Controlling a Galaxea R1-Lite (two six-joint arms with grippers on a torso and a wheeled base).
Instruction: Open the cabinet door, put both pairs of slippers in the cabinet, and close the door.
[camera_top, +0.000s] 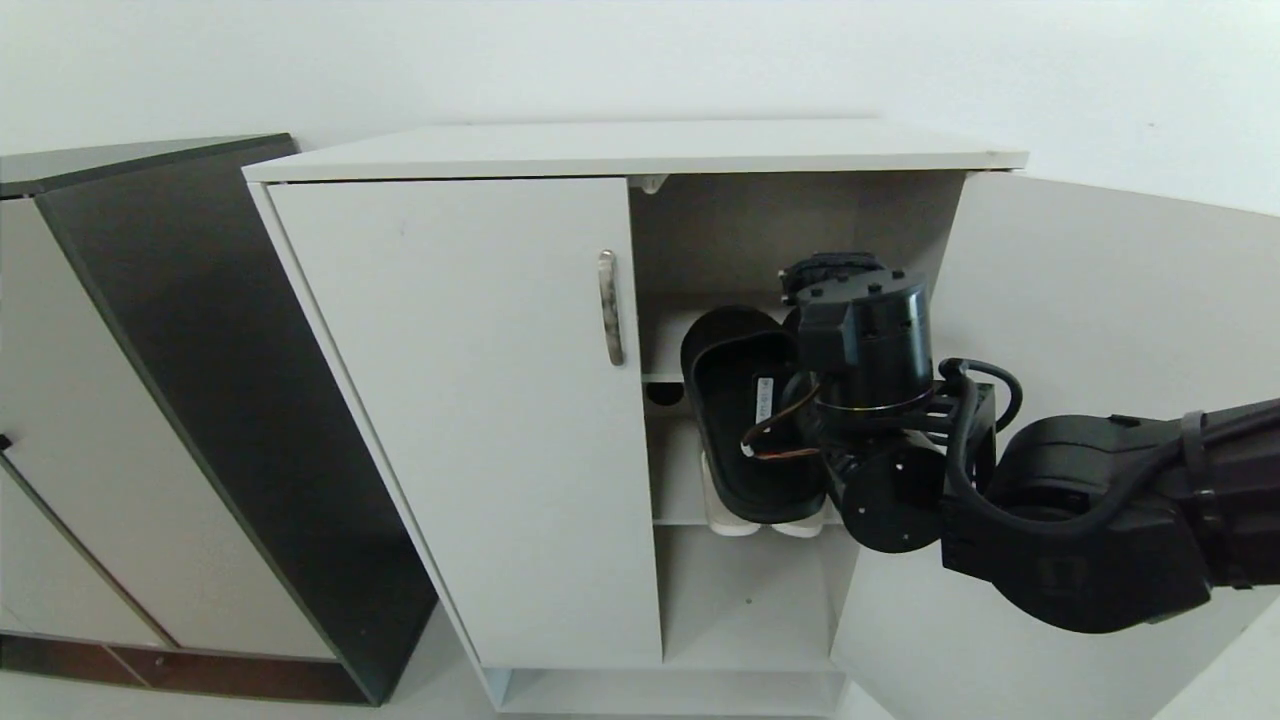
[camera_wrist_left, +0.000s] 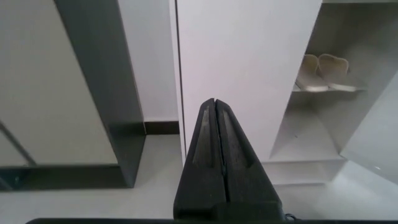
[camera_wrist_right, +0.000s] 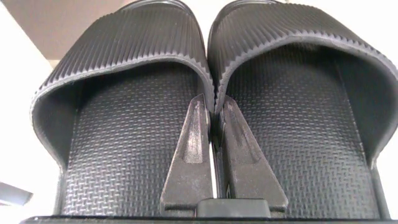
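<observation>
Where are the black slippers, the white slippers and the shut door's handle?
black slippers (camera_wrist_right: 112, 162), right wrist view, textured footbed of one slipper.
white slippers (camera_wrist_left: 336, 65), left wrist view, middle of one slipper.
door handle (camera_top: 610, 305), head view, middle of the metal bar.

No words or numbers can be read anywhere. A small white label (camera_top: 765, 396) with tiny dark print shows on the right wrist in front of the black slippers (camera_top: 735, 400), but the print is much too small to make out any letters
</observation>
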